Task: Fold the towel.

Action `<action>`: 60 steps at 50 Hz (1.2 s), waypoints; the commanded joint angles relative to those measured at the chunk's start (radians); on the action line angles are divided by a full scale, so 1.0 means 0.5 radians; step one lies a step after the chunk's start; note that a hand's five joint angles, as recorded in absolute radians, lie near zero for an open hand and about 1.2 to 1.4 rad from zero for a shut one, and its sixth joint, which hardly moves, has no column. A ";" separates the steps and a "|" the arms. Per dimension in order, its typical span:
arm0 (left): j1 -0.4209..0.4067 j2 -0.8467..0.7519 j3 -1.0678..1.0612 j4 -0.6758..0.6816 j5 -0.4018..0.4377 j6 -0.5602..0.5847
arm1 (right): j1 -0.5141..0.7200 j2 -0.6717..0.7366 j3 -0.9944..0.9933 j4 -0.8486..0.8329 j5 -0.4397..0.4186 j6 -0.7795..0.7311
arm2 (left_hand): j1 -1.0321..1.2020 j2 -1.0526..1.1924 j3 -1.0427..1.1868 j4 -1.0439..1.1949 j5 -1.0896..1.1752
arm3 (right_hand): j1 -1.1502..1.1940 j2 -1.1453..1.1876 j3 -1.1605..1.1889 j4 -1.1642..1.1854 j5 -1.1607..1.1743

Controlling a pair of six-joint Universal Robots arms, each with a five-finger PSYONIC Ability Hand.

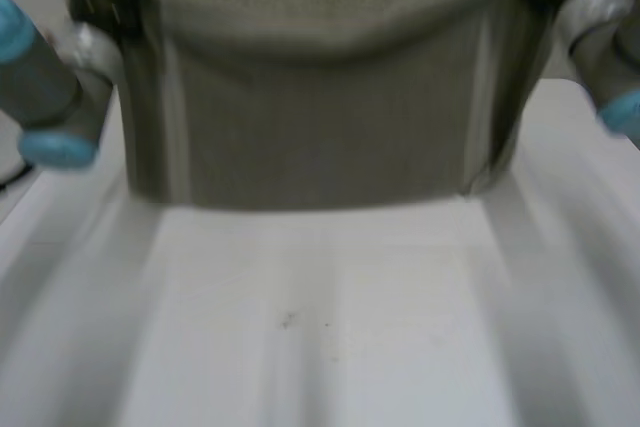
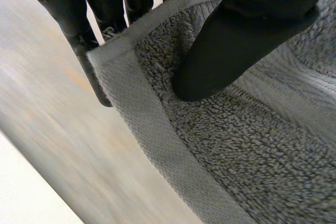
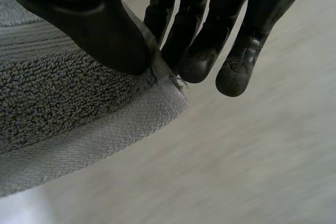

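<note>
White desk [image 1: 320, 337] fills the head view's lower frame; the grey terry towel [image 1: 320, 117] hangs across its upper half. Soft and limp, it should handle best by its hemmed corners. Wrist views show what the head view cannot: left hand [image 2: 247, 40] and right hand [image 3: 89, 30] each pinch a corner, thumb against fingers [image 3: 197, 61].

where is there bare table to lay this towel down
The white table is bare across its whole near side, in front of the hanging towel. The far side is hidden behind the raised towel, as the left hand and right hand each pinch a corner of it.
</note>
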 commanded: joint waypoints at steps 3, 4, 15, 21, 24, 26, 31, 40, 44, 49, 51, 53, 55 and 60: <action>-0.011 0.226 0.249 0.326 -0.164 -0.535 | 0.033 -0.171 -0.249 -0.048 0.017 0.503 | 0.375 0.357 0.359 0.356 0.377 | 0.144 0.107 0.124 0.116 0.100; -0.005 0.217 0.194 0.265 -0.164 -0.548 | 0.033 -0.187 -0.161 0.050 -0.004 0.503 | 0.375 0.357 0.359 0.356 0.377 | 0.144 0.107 0.124 0.116 0.100; 0.081 0.097 -0.568 0.133 -0.149 -0.551 | -0.010 -0.181 0.600 0.400 -0.224 0.353 | 0.375 0.357 0.359 0.356 0.377 | 0.144 0.107 0.124 0.116 0.100; 0.090 -0.038 -1.074 0.375 -0.008 -0.533 | -0.019 -0.110 0.991 0.394 -0.366 0.181 | 0.375 0.357 0.359 0.356 0.377 | 0.144 0.107 0.124 0.116 0.100; 0.090 -0.096 -1.251 0.457 0.078 -0.487 | -0.019 -0.012 1.199 0.382 -0.378 0.031 | 0.375 0.357 0.359 0.356 0.377 | 0.144 0.107 0.124 0.116 0.100; 0.093 -0.115 -1.310 0.470 0.099 -0.440 | -0.019 0.025 1.282 0.376 -0.369 -0.049 | 0.375 0.357 0.359 0.356 0.377 | 0.144 0.107 0.124 0.116 0.100; 0.157 -0.066 -1.564 0.443 0.112 -0.168 | -0.028 0.007 1.509 0.388 -0.320 -0.236 | 0.375 0.357 0.359 0.356 0.377 | 0.144 0.107 0.124 0.116 0.100; 0.295 0.456 -1.957 0.317 0.127 0.087 | -0.203 -0.561 1.859 0.474 -0.293 -0.254 | 0.375 0.357 0.359 0.356 0.377 | 0.144 0.107 0.124 0.116 0.100; 0.357 0.875 -2.196 0.164 0.133 0.093 | -0.328 -0.947 1.994 0.758 -0.329 -0.294 | 0.375 0.357 0.359 0.356 0.377 | 0.144 0.107 0.124 0.116 0.100; 0.366 1.292 -2.359 -0.072 0.185 0.084 | -0.463 -1.168 2.000 1.142 -0.378 -0.420 | 0.375 0.357 0.359 0.356 0.377 | 0.144 0.107 0.124 0.116 0.100; 0.381 1.418 -2.399 -0.161 0.225 0.078 | -0.485 -1.215 1.988 1.238 -0.406 -0.466 | 0.375 0.357 0.359 0.356 0.377 | 0.144 0.107 0.124 0.116 0.100; 0.409 1.514 -2.430 -0.236 0.274 0.075 | -0.497 -1.242 1.976 1.309 -0.431 -0.518 | 0.375 0.357 0.359 0.356 0.377 | 0.144 0.107 0.124 0.116 0.100; 0.455 1.573 -2.470 -0.324 0.381 0.075 | -0.501 -1.261 1.942 1.373 -0.455 -0.595 | 0.375 0.357 0.359 0.356 0.377 | 0.144 0.107 0.124 0.116 0.100; 0.446 1.500 -2.442 -0.316 0.455 0.066 | -0.491 -1.136 1.841 1.336 -0.452 -0.583 | 0.375 0.357 0.359 0.356 0.377 | 0.144 0.107 0.124 0.116 0.100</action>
